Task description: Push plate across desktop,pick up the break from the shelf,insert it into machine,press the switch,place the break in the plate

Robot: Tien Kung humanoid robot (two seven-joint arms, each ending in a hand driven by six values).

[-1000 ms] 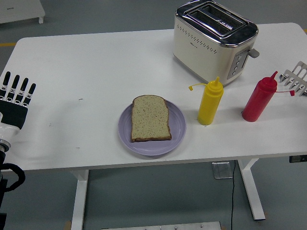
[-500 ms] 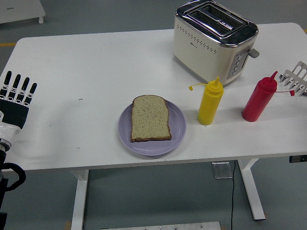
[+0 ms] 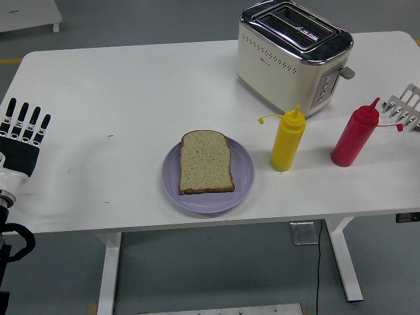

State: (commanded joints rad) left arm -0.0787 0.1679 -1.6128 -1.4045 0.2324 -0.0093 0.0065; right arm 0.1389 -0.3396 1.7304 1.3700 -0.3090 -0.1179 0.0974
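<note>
Since the earlier frames almost nothing moves: the left hand (image 3: 23, 134) sits a shade lower at the table's (image 3: 118, 85) left edge, and everything on the table lies where it was.

That hand rests at about nine o'clock from the plate, well apart from it, fingers straight, spread and pointing toward twelve o'clock, holding nothing. It looks parked clear of the work, which suggests its part is finished. The right hand is not in view.

Next comes the lilac plate (image 3: 244, 172), near the table's front edge and roughly central, a spot either arm could probably reach. The slice of bread (image 3: 206, 161) lies flat on it, set slightly left of the plate's middle. Its long axis runs from twelve to six o'clock with a slight tilt, the rounded crust top at twelve and the squarer bottom edge at six. Bread on the plate reads as the last step already done.

At three o'clock from the plate stands the yellow squeeze bottle (image 3: 287, 140), upright, just beside the rim. The toaster (image 3: 292, 56) sits at one o'clock, its slots empty. Further right stands the red squeeze bottle (image 3: 355, 134), and at the right edge the wire rack (image 3: 407, 107), partly cut off.
</note>
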